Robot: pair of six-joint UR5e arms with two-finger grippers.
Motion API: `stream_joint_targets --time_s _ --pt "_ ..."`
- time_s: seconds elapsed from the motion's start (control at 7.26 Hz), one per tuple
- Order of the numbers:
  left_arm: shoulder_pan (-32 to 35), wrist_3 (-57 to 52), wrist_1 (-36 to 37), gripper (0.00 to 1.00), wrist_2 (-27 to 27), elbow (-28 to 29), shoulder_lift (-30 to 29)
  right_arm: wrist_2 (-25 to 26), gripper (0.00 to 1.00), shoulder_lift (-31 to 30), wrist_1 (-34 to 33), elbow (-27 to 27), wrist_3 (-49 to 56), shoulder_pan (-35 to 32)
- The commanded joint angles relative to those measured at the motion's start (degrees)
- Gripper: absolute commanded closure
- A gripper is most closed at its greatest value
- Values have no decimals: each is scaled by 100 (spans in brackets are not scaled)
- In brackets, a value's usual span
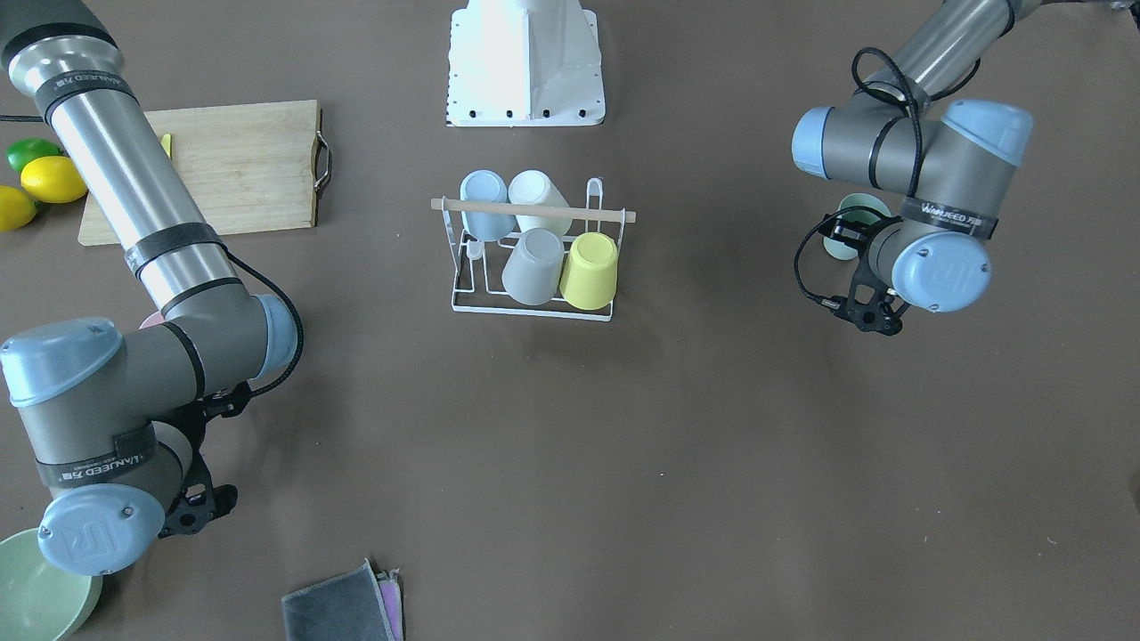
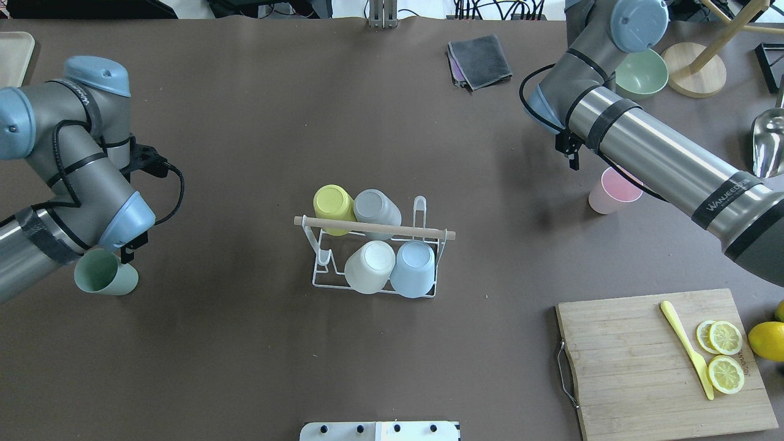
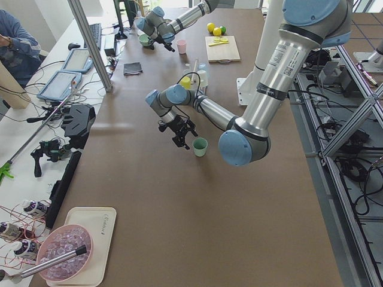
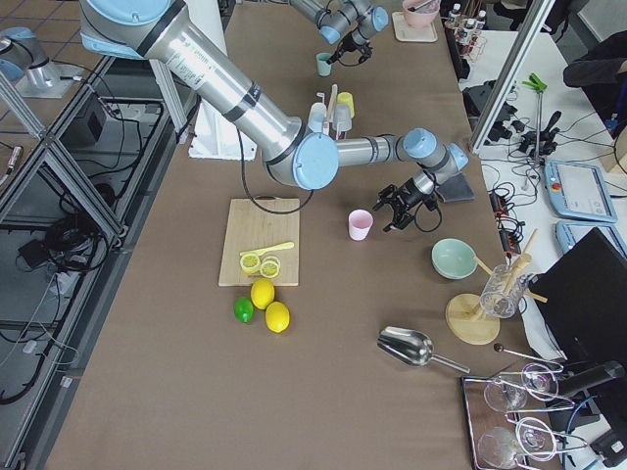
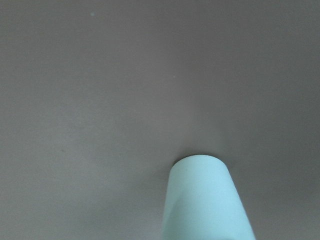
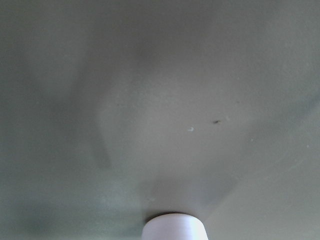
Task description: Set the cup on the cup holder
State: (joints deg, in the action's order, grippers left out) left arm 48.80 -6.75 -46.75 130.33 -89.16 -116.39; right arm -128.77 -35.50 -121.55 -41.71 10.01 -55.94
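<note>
The cup holder (image 2: 375, 229), a white wire rack with a wooden rod, stands mid-table. It holds upturned yellow (image 2: 332, 203), grey (image 2: 376, 207), white (image 2: 370, 265) and blue (image 2: 413, 267) cups. A green cup (image 2: 104, 274) stands upright at the left. My left gripper (image 2: 130, 245) is right at its rim, and the cup fills the bottom of the left wrist view (image 5: 206, 202). A pink cup (image 2: 612, 191) stands at the right, partly under my right forearm. My right gripper (image 2: 571, 156) is close beside it. Both grippers are open.
A wooden cutting board (image 2: 631, 361) with lemon slices and a yellow knife lies at the near right. Whole lemons (image 2: 768, 340) lie beside it. A green bowl (image 2: 641, 72), folded cloths (image 2: 479, 59) and a wooden stand (image 2: 695, 76) are at the far right.
</note>
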Motion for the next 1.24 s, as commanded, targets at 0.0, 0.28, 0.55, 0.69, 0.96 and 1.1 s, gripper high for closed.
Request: stream_joint_targets --time_s 0.0,0.28,0.55,0.69,0.96,1.1 --pt "-178 -482 78 1 -243 379 -137 124 0 70 -122 285 176 100" --pt "-204 -512 254 2 -253 731 -435 291 0 209 -123 644 404 153" --pt "-361 -529 577 2 -358 1110 -743 387 0 324 -123 935 642 223" --pt "-432 -521 623 2 -550 1111 -744 414 0 359 -123 1023 642 276" --pt "-591 -529 825 2 -953 1120 -727 546 0 500 -123 1243 660 347" --pt "-591 -529 834 2 -1000 1128 -718 546 0 544 -123 1357 730 347"
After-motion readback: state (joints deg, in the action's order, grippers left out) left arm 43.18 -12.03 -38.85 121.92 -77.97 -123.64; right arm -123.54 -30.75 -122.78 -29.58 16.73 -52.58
